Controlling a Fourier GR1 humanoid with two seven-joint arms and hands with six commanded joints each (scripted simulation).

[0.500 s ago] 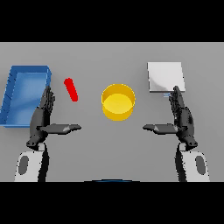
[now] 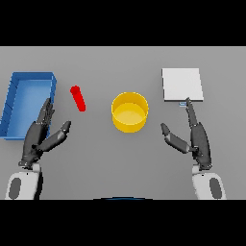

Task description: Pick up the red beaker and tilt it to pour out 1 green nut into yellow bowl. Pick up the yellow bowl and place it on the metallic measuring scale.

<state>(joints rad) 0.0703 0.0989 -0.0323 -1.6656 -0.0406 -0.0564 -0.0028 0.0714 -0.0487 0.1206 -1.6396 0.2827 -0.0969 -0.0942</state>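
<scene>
At the far left a blue rectangular plastic tray (image 2: 13,103) lies on the grey surface (image 2: 96,158). Just beside it the left hand (image 2: 42,134) hovers with fingers spread wide, holding nothing. The small red cylindrical beaker (image 2: 78,98) lies a little ahead of this hand, apart from it, so the first step, the picking up, is not yet done. Next, the left hand must reach forward and close around the beaker. The round yellow bowl (image 2: 129,112) stands in the middle. The right hand (image 2: 194,137), also wide and without load, is near the square metallic measuring scale (image 2: 181,84).
</scene>
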